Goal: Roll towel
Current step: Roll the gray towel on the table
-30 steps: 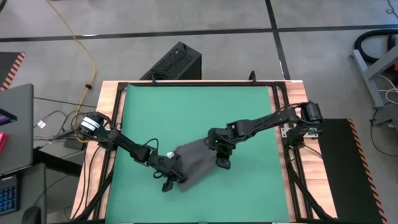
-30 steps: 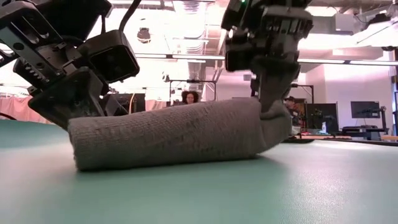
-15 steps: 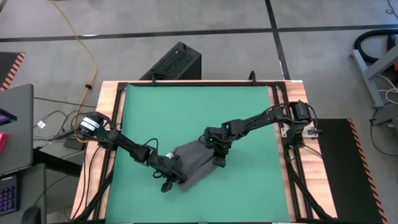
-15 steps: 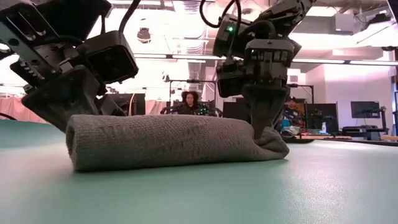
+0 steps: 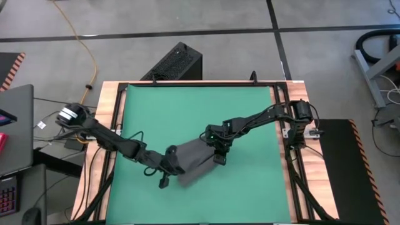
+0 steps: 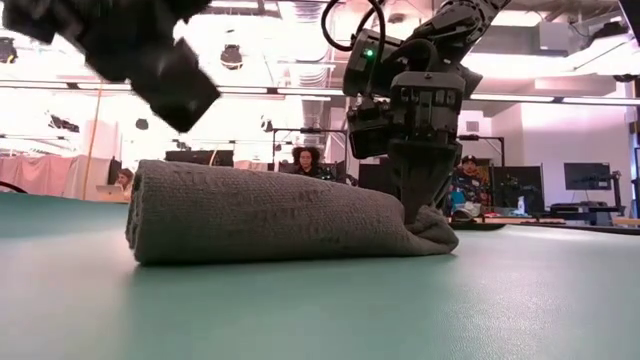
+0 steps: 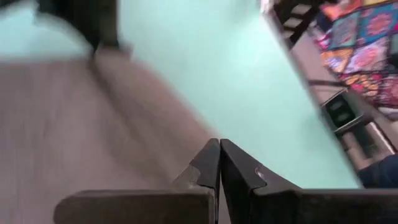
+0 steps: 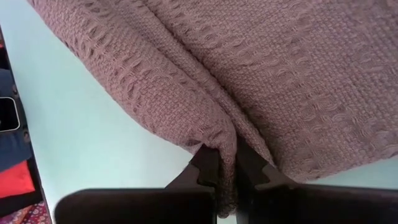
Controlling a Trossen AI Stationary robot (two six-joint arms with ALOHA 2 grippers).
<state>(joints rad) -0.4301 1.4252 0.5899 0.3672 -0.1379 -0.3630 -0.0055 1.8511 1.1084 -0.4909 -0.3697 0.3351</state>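
The dark grey towel [image 5: 195, 160] lies as a thick roll [image 6: 270, 214] on the green mat [image 5: 187, 112], near the mat's front middle. My right gripper [image 6: 420, 205] stands at the roll's right end, shut on the cloth. In the right wrist view the towel [image 8: 249, 68] fills much of the picture. My left gripper [image 7: 219, 157] is shut on nothing. It hangs above the roll's left end [image 6: 160, 215], clear of it in the low view [image 6: 165, 75]. My right gripper pinches a bunched fold of the towel [image 8: 227, 148] between its two fingers, at the roll's right end. The fingers [image 6: 415, 195] come from above, slanting down steeply. The pinched end [image 6: 435, 232] rests on the mat, and the roll lies flat beside it.
A wooden frame [image 5: 112, 125] borders the mat. A black box [image 5: 175, 62] stands beyond the far edge and a laptop [image 5: 15, 125] sits off to the left. People sit in the room behind [image 6: 305, 160]. The mat's far half is bare green.
My left gripper, shut throughout, has risen from behind the roll's left end. My right gripper sank with the roll's right end, which was lifted and now lies on the mat. The roll now looks flatter at its right end.
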